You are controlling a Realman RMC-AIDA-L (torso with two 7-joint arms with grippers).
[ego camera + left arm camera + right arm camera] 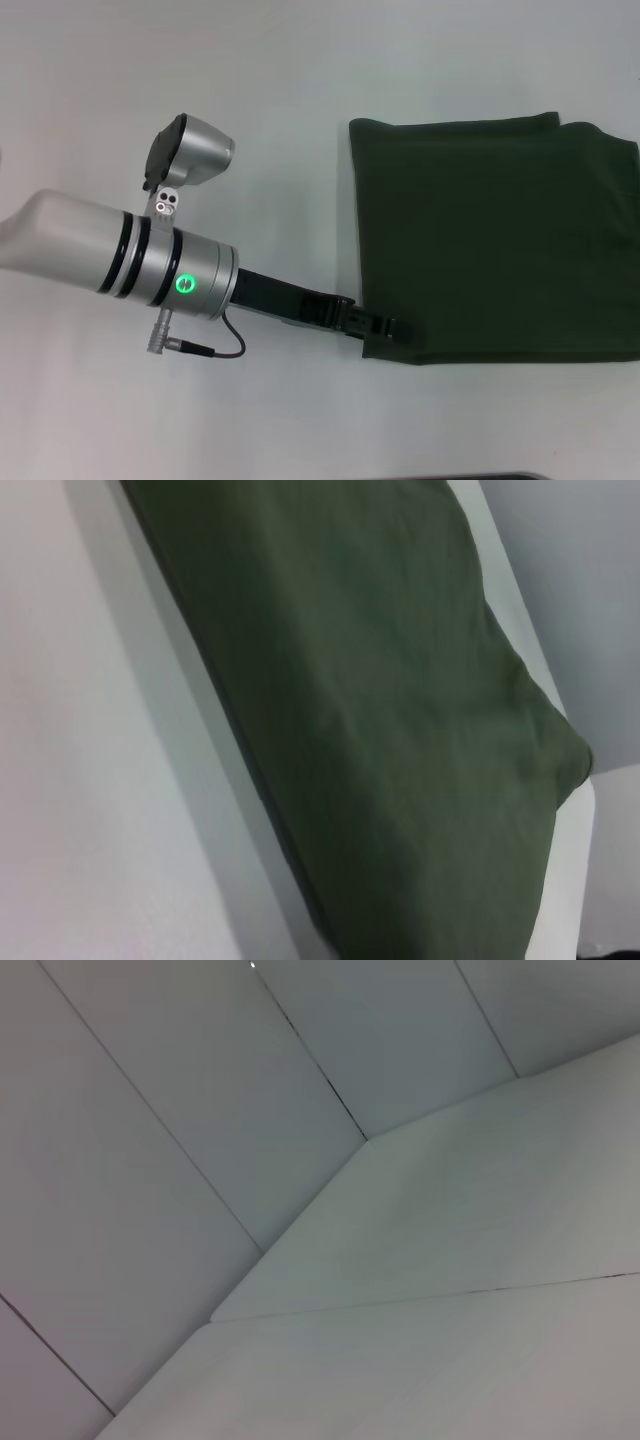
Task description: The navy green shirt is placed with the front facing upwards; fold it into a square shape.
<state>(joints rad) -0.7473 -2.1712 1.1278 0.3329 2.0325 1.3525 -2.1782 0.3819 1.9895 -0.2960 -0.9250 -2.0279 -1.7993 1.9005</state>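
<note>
While the navy green shirt [495, 235] lies folded into a rough square on the tabletop [300, 80], the left gripper [385, 328] touches its near-left corner. Whether its jaws pinch the cloth I cannot tell.

The navy green shirt [495, 235] in front of me is a plain dark olive green, with no print showing on its folded face. The surface [300, 80] under it is pale grey-white. My left arm is silver with black bands and a green light; my left gripper [385, 327] is black.
</note>
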